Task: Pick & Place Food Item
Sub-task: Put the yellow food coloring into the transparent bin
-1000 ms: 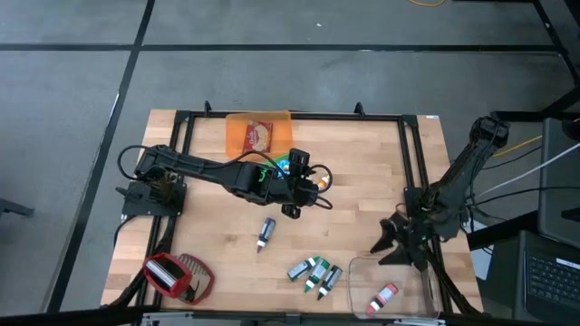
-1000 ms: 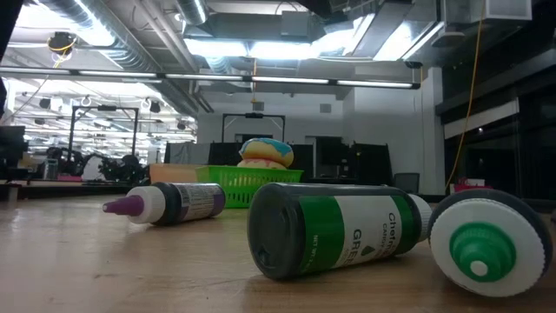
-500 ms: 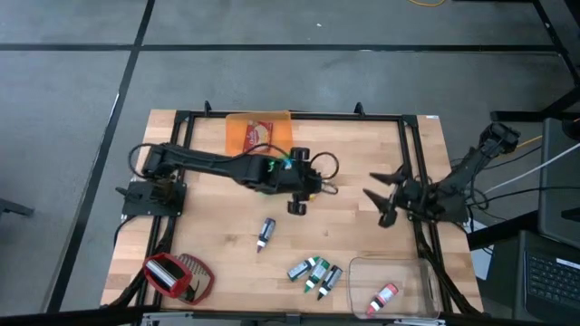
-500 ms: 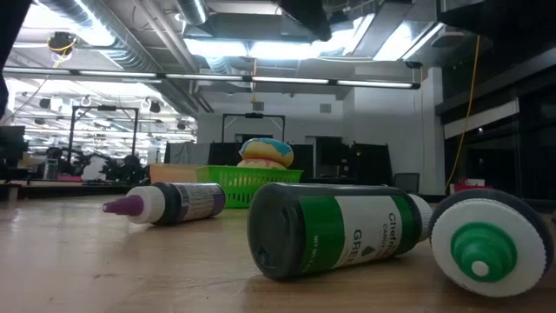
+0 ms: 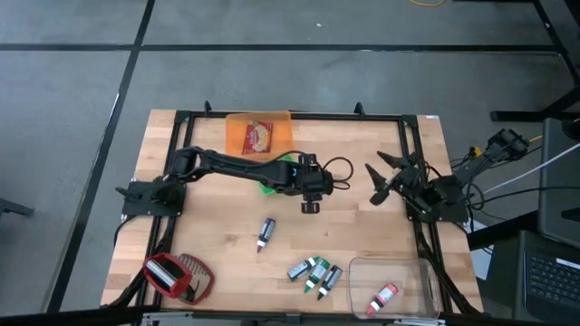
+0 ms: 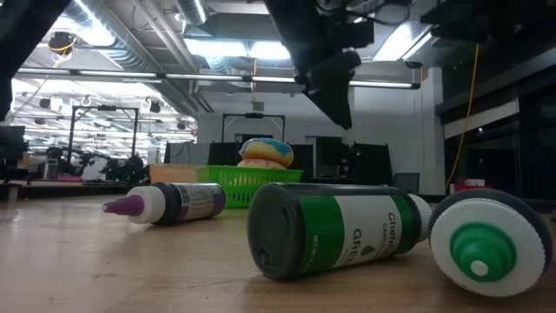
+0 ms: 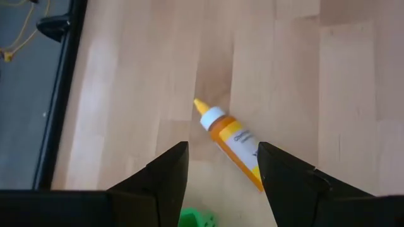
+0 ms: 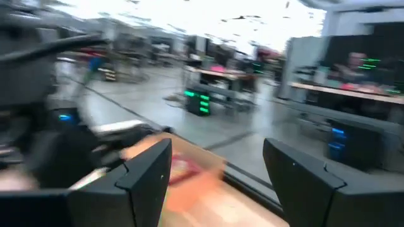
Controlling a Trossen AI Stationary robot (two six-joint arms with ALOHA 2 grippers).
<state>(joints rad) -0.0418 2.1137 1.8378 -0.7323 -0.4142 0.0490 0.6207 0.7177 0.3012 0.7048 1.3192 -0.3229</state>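
left gripper [image 5: 310, 201] hovers mid-table, jaws open, empty; yellow bottle [image 7: 235, 142] lies on its side on the table [image 5: 362, 154] right under it. right gripper [image 5: 379, 179] is raised near the right rail, jaws open, empty. Bottle looks light, smooth plastic, round so it may roll or slip; best grip is across the labelled body, not the tapered nozzle

Yellow bottle [image 7: 235, 145] (white collar), green basket [image 6: 248, 183], purple-tipped bottle [image 6: 169, 203].
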